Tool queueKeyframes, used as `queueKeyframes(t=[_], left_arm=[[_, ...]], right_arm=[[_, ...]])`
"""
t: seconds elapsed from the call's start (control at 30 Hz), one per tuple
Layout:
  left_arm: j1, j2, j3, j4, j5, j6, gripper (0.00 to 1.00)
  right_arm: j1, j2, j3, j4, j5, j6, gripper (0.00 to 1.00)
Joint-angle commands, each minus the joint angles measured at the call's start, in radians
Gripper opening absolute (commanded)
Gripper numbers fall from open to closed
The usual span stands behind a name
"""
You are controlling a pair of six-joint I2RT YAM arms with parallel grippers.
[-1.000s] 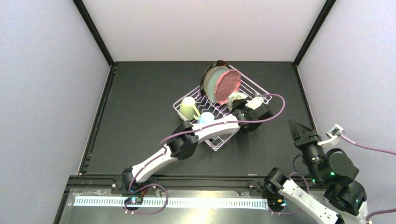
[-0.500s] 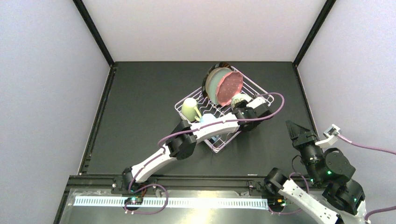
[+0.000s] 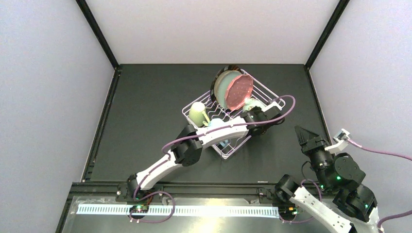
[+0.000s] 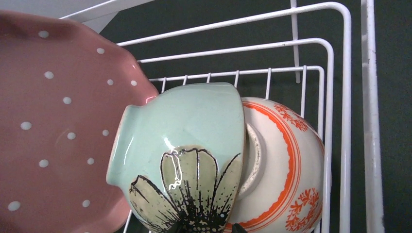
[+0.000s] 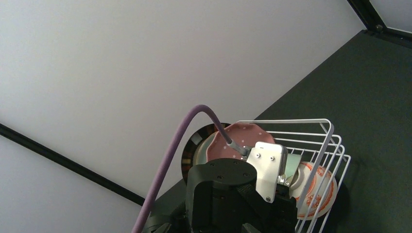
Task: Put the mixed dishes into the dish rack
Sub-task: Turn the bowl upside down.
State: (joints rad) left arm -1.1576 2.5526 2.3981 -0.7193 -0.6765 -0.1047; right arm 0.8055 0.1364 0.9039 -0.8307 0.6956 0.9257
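The white wire dish rack (image 3: 272,97) holds the dark-rimmed plate (image 3: 215,82), the teal plate (image 3: 223,88) and the pink dotted plate (image 3: 239,91), all upright at its back. The cream mug (image 3: 197,112) and blue mug (image 3: 214,123) are at its left. My left gripper (image 3: 251,110) reaches into the rack's right end, shut on the mint bowl (image 4: 189,131). The bowl lies on its side between the pink plate (image 4: 58,145) and the red-orange bowl (image 4: 286,179), its mouth over that bowl's foot. My right gripper (image 3: 303,135) is open and empty above the table, right of the rack.
The rack (image 4: 345,121) sits at an angle on the black table (image 3: 145,121). Black frame posts (image 3: 99,36) and pale walls bound the table at the back and sides. In the right wrist view the left wrist (image 5: 223,194) fills the foreground before the rack (image 5: 335,141).
My left gripper has pushed the mint bowl a little deeper into the rack's right end and turned it onto its side. The plates shifted slightly. My right arm drifted a little left.
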Motion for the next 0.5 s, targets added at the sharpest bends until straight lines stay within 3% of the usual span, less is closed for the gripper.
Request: queueKeyframes(t=[0.0, 0.47], left_arm=[[-0.001, -0.036, 0.019, -0.033, 0.088, -0.005, 0.57], [0.021, -0.165, 0.013, -0.108, 0.122, -0.050, 0.52]], right_arm=[[-0.003, 0.003, -0.017, 0.005, -0.003, 0.012, 0.82], [-0.003, 0.095, 0.049, -0.026, 0.032, 0.006, 0.82]])
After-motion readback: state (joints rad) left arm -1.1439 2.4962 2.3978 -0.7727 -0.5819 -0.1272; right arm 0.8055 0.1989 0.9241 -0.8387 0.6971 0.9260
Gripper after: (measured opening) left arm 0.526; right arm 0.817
